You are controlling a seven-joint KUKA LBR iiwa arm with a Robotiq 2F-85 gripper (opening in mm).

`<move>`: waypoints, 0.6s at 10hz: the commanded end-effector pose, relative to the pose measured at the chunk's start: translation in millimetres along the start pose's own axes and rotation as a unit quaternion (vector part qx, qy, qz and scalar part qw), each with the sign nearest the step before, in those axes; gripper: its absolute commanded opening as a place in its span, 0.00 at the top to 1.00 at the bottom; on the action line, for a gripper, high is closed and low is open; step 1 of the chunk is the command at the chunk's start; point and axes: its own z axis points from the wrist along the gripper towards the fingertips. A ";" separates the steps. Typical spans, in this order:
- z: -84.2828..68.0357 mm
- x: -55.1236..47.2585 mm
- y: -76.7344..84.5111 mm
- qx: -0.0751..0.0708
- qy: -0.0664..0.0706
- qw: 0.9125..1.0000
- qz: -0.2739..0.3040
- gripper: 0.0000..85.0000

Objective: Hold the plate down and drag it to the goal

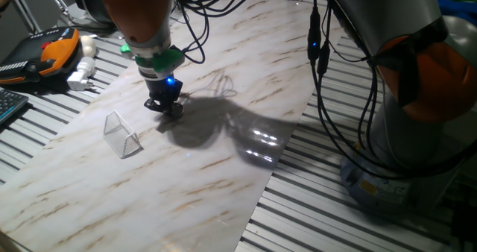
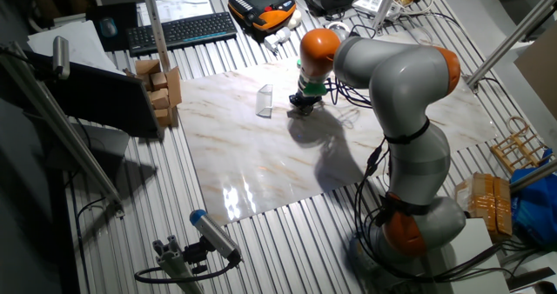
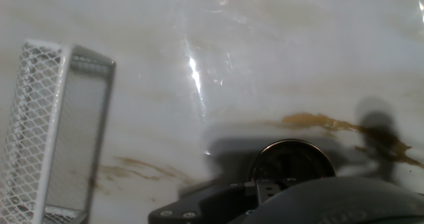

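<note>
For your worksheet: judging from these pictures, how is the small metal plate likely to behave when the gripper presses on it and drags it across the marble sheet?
The plate looks thin, flat and rigid, so it probably slides rather than rolls or tips. The glossy sheet suggests little friction.

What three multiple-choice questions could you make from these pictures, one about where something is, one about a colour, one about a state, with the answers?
1. Where is the goal relative to the gripper in the fixed view that shows the arm close up?
A. lower left of it
B. directly right of it
C. under it

2. What colour light glows above the gripper?
A. red
B. blue
C. yellow

3. What is the plate doing?
A. resting inside the goal
B. lifted off the table
C. lying flat under the gripper tip

Answers: A, the wedge stands apart to the lower left; B, a blue light shows on the wrist; C, the hand view shows it flat on the marble board.
</note>
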 end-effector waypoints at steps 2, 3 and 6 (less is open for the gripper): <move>0.0 0.0 -0.1 0.000 0.001 1.000 0.000 1.00; 0.0 0.0 -0.1 -0.001 0.001 1.000 0.000 1.00; -4.5 -1.5 0.4 0.000 0.001 1.000 -0.005 1.00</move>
